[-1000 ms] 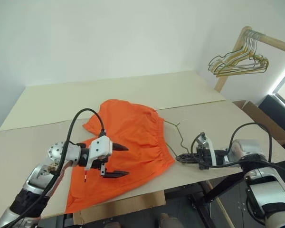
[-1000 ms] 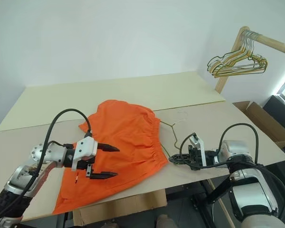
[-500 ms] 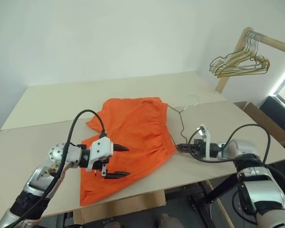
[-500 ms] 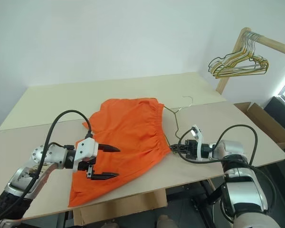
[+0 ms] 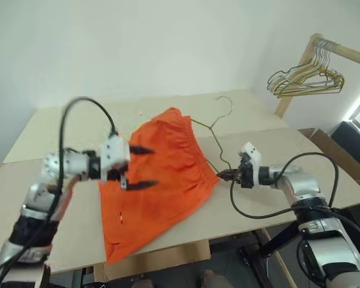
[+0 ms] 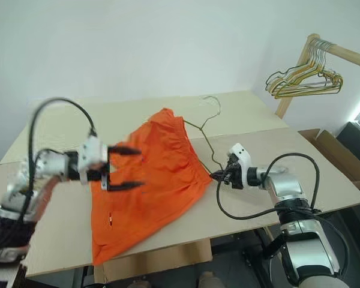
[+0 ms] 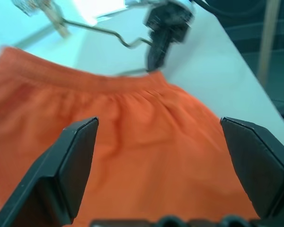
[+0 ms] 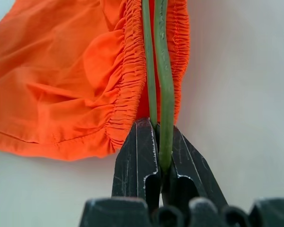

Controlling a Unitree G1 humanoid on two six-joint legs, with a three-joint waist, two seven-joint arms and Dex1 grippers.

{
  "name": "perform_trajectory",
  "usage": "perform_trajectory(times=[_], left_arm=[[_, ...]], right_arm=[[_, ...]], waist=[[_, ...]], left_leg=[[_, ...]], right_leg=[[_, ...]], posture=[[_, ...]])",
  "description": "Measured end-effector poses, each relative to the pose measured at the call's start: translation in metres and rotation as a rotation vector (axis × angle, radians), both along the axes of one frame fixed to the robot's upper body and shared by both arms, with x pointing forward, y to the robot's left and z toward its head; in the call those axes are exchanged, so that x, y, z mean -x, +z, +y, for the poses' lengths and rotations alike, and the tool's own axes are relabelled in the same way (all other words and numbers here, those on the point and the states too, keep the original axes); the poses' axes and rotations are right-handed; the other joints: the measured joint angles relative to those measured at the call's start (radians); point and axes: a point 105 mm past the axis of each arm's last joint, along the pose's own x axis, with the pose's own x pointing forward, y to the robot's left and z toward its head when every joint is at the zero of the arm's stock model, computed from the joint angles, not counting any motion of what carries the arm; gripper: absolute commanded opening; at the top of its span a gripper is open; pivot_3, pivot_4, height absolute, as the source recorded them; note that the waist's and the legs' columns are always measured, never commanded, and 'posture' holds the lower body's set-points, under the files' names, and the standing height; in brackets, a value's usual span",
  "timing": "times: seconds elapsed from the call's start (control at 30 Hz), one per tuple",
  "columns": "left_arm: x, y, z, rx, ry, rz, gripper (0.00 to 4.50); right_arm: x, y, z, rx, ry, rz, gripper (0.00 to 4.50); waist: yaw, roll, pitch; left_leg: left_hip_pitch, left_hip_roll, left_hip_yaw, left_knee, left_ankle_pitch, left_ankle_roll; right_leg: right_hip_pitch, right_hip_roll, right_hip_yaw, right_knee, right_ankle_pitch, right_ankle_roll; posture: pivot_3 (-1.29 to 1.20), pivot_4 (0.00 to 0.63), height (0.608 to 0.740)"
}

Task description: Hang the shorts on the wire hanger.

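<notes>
The orange shorts (image 5: 159, 180) hang slanted over the table, waistband raised along the wire hanger (image 5: 213, 129) and hem still on the tabletop. The hanger's hook (image 5: 227, 105) points up at the far side. My right gripper (image 5: 223, 175) is shut on the hanger's near corner; in the right wrist view the two green wires (image 8: 163, 71) run between its fingers (image 8: 137, 151) beside the gathered waistband (image 8: 128, 71). My left gripper (image 5: 150, 167) stands open in the air over the left part of the shorts, holding nothing. The left wrist view looks across the shorts (image 7: 132, 142) to the right gripper (image 7: 157, 52).
A wooden rack (image 5: 333, 51) at the back right carries a bunch of gold and green hangers (image 5: 306, 78). An open cardboard box (image 5: 336, 153) sits on the floor beyond the table's right side. The beige table (image 5: 66, 126) ends just below the shorts' hem.
My right gripper has rolled and risen, tipping the hanger upright and lifting the waistband off the table. My left gripper has risen and moved away from me, still open.
</notes>
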Motion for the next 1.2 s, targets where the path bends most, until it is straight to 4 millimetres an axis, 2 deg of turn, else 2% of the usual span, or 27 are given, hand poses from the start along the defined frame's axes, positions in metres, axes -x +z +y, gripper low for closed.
perform_trajectory(times=[0.07,0.17,0.33,0.47,0.57,0.73,1.03,1.13,1.2], left_arm=[[-0.014,0.034,0.010,0.026,0.024,-0.085,4.48],[-0.022,0.053,0.023,-0.023,0.023,-0.148,4.48],[-0.040,0.035,0.040,-0.234,-0.022,-0.077,4.48],[-0.049,0.039,0.045,-0.353,-0.057,-0.090,4.48],[-0.054,0.036,0.041,-0.384,-0.084,-0.061,4.48],[-0.062,0.014,0.031,-0.463,-0.120,0.011,4.48],[-0.069,-0.005,0.015,-0.538,-0.154,0.107,4.48],[-0.070,-0.017,0.017,-0.586,-0.150,0.153,3.91],[-0.070,-0.022,0.020,-0.612,-0.141,0.178,3.29]], right_arm=[[0.002,0.006,0.009,0.032,0.070,-0.052,0.00],[0.006,0.007,0.019,0.053,0.125,-0.074,0.00],[0.002,0.005,0.035,0.133,0.162,-0.110,0.00],[0.003,0.007,0.046,0.183,0.215,-0.148,0.00],[0.004,0.003,0.047,0.224,0.231,-0.161,0.00],[0.005,0.008,0.050,0.231,0.243,-0.185,0.00],[0.006,0.017,0.055,0.248,0.245,-0.219,0.00],[0.006,0.019,0.055,0.258,0.242,-0.230,0.00],[0.005,0.019,0.053,0.272,0.238,-0.237,0.00]], waist=[[0.003,0.000,0.000],[0.003,0.001,0.000],[0.021,0.000,0.000],[0.040,0.000,0.000],[0.054,0.000,0.000],[0.061,0.000,0.000],[0.047,0.000,0.000],[0.040,0.000,0.000],[0.038,0.000,0.000]], left_leg=[[0.000,0.000,0.000,0.000,0.000,0.000],[0.001,0.000,0.000,-0.001,0.000,0.000],[-0.001,-0.001,0.001,0.000,0.000,0.000],[-0.001,0.000,0.001,0.000,0.000,0.000],[-0.003,-0.001,0.001,0.001,0.000,0.001],[-0.005,0.000,0.001,0.002,-0.001,0.001],[-0.006,0.000,0.001,0.002,-0.001,0.001],[-0.006,0.000,0.001,0.002,-0.001,0.001],[-0.006,0.000,0.001,0.002,-0.001,0.001]], right_leg=[[0.000,0.000,0.000,0.000,0.000,0.000],[0.000,0.000,0.000,0.000,0.000,0.000],[-0.002,0.001,-0.001,0.001,0.000,-0.001],[-0.002,0.001,-0.001,0.000,0.000,0.000],[-0.002,0.000,-0.001,0.000,0.000,0.000],[-0.004,0.000,-0.001,0.000,0.000,0.000],[-0.005,0.000,-0.001,0.000,0.000,0.000],[-0.005,0.001,-0.001,0.000,0.000,0.000],[-0.005,0.000,-0.001,0.000,0.000,0.000]], posture=[[0.06,0.000,0.740],[0.07,0.000,0.740],[0.08,0.000,0.740],[0.08,0.000,0.740],[0.08,0.000,0.740],[0.05,0.000,0.740],[0.02,0.000,0.740],[0.01,0.000,0.740],[0.01,0.000,0.740]])
